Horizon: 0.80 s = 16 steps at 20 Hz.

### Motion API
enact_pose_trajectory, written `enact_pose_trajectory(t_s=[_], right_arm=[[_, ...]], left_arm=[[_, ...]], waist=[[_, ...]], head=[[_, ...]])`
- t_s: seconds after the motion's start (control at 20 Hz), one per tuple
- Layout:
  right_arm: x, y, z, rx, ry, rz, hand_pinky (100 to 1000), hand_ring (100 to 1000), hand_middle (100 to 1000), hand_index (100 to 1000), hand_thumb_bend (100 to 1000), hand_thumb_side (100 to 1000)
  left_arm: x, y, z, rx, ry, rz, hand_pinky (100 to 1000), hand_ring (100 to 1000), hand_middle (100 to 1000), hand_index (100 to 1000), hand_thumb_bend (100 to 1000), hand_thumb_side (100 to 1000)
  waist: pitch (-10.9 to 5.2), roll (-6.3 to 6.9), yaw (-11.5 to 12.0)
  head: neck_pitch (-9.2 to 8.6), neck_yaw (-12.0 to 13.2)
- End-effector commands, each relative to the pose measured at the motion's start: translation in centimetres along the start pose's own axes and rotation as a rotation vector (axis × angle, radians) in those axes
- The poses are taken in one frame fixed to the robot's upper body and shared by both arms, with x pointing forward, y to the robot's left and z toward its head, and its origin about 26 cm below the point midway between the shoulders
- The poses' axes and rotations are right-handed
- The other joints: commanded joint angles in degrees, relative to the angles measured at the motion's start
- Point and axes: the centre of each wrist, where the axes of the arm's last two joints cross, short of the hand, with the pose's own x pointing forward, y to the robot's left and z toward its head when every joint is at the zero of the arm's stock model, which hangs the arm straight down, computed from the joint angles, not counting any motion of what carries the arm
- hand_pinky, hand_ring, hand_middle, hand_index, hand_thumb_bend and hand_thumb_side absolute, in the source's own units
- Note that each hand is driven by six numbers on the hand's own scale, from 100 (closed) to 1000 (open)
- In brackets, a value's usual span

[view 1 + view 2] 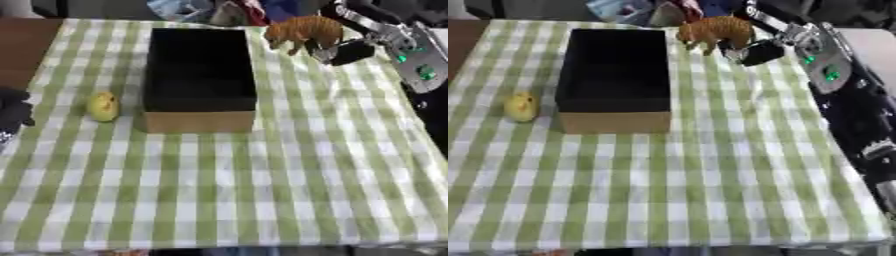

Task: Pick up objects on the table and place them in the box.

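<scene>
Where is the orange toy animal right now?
The orange toy animal is held up in the right hand, near the far right corner of the box, above the checked cloth, not yet inside.

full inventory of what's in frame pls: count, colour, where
box: 1, brown cardboard with dark inside, open top, table centre-left
toy animal: 1, orange-brown, four-legged, held above the table just right of the box's far corner
yellow object: 1, yellow, rounded, on the cloth left of the box
tablecloth: 1, green and white check, covering the table
right hand: 1, black, upper right, holding the toy animal
left hand: 1, black, at the left edge; fingers unclear
</scene>
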Motion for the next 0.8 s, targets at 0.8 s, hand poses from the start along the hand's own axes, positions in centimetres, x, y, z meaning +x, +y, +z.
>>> enact_pose_trajectory(t_s=[0.8], right_arm=[[4.6,2.5,-8.2,0.042,-0.104,-0.016,625,419,406,518,100,312]], left_arm=[[1.3,0.3,-1.4,-0.065,-0.070,0.000,757,515,498,702,257,543]], waist=[[-0.95,-0.15,5.8]], head=[[-2.50,-4.9]])
